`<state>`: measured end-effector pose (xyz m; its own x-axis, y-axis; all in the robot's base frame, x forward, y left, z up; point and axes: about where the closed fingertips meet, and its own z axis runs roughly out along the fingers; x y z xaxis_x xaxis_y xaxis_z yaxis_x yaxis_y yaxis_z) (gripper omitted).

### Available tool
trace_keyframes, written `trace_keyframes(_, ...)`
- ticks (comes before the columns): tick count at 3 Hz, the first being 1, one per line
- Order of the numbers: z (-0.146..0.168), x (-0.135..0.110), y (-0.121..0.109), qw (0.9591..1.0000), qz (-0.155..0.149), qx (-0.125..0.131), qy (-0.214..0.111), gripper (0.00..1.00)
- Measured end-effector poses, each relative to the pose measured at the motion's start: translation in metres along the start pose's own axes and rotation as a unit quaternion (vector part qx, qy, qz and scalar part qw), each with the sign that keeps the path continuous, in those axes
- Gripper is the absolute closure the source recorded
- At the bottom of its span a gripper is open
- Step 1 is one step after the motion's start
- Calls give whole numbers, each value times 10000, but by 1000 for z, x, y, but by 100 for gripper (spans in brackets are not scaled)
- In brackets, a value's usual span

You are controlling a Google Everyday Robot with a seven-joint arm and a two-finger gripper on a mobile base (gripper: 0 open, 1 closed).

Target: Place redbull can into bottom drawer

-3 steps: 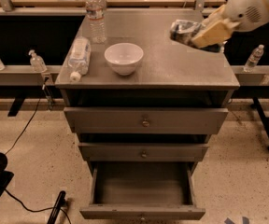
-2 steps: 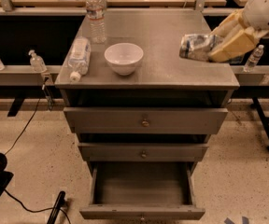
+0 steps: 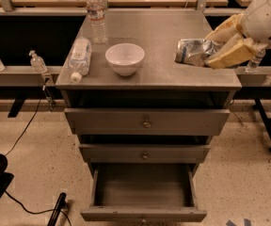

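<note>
My gripper [image 3: 216, 48] reaches in from the right, above the right side of the grey cabinet top [image 3: 159, 34]. Its tan fingers [image 3: 229, 53] are shut on the redbull can [image 3: 194, 52], a dented silvery-blue can held on its side, its dark top pointing left. The can hangs just over the cabinet's front right part. The bottom drawer [image 3: 144, 192] is pulled open below, its dark inside showing nothing in it. The two drawers above it are shut.
A white bowl [image 3: 124, 58] sits on the cabinet top at centre left. One clear water bottle [image 3: 96, 14] stands at the back left; another [image 3: 79, 57] lies along the left edge. Small bottles stand on side rails. A black cable and a dark object lie on the floor at left.
My gripper has carried the can forward over the cabinet's right side, toward the front edge. The drawers, bowl and bottles have not moved.
</note>
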<state>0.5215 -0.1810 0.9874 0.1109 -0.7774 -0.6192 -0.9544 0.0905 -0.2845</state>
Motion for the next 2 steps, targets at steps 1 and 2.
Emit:
trace_keyframes(1, 12, 51, 24, 9985, -32, 483, 251, 100)
trace_keyframes(2, 30, 73, 38, 9984, 177, 442, 317, 100)
